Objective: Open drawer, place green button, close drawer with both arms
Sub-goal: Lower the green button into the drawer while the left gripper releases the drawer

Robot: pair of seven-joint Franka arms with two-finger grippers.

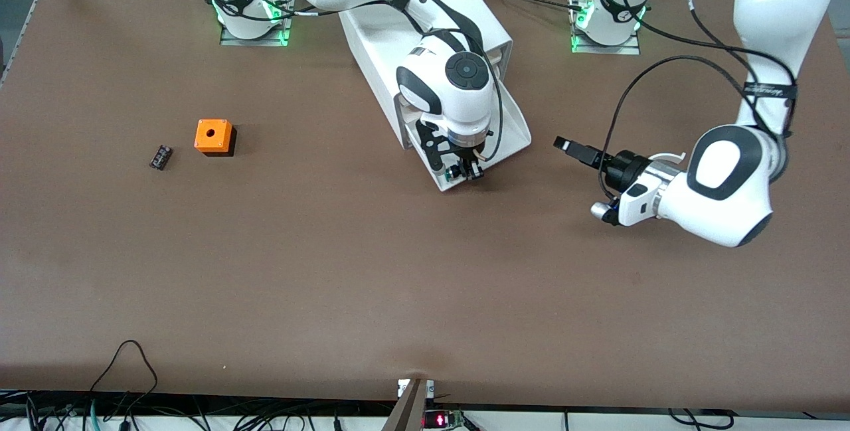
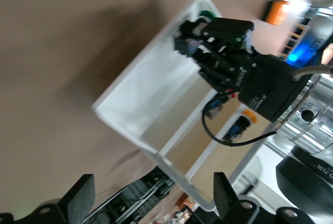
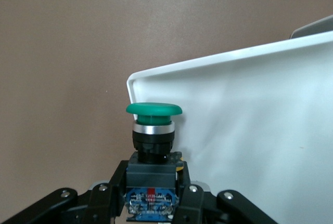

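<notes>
The white drawer stands pulled out of the cabinet toward the front camera. My right gripper is over the drawer's front corner and is shut on the green-capped button, held by its black-blue body. The drawer's white wall is right beside the button. My left gripper is open and empty, high over the table beside the drawer toward the left arm's end. In the left wrist view, its fingers are wide apart, and the drawer, the right gripper and the green cap show ahead of it.
An orange box and a small black block lie toward the right arm's end of the table. A red-capped button shows inside the cabinet in the left wrist view. Cables hang along the table's front edge.
</notes>
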